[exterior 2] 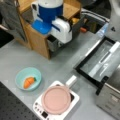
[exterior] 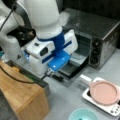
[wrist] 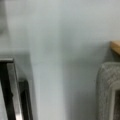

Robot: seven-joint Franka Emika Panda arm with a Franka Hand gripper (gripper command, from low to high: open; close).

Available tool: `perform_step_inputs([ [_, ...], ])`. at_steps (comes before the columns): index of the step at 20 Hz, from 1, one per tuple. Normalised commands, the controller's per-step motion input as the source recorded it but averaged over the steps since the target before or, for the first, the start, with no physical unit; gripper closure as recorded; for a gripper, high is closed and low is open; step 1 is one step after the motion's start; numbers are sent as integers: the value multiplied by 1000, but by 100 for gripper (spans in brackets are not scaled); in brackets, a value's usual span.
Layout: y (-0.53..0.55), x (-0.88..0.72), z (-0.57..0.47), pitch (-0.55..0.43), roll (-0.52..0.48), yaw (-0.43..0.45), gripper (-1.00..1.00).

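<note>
Wrist view shows only bare grey desk (wrist: 62, 50), a dark oven door edge (wrist: 10, 90) at lower left, a grey padded rim (wrist: 107, 87) at lower right and a wood corner (wrist: 115, 46) above it; claw fingers not visible there. Claw (exterior: 53, 73) in both front views is a white and blue wrist block with a dark tip poking out below, hanging high between the wooden box (exterior: 22, 95) and the toaster oven (exterior: 100, 37), well apart from the oven's open door (exterior: 72, 67). Can't tell if the claw is released or clenched, the tip is hidden by the wrist body; nothing visibly held. In a front view the claw body (exterior 2: 53, 23) sits over the wooden box (exterior 2: 37, 37) edge, with the open oven door (exterior 2: 100, 60) well apart toward the desk's right side. Pink pan (exterior 2: 56, 98) with white handle rests on a white hot plate (exterior 2: 72, 100) near the desk's front edge. Light blue bowl (exterior 2: 28, 78) beside it holds a carrot (exterior 2: 29, 82). Same pan (exterior: 103, 92) and bowl (exterior: 83, 115) in a front view.
</note>
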Motion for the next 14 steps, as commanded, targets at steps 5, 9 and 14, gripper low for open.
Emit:
perform_step_inputs([
  [5, -392, 1000, -162, 161, 114, 76, -100],
  [9, -220, 910, -76, 127, 160, 17, -100],
  [14, -106, 436, 50, 106, 192, 45, -100],
])
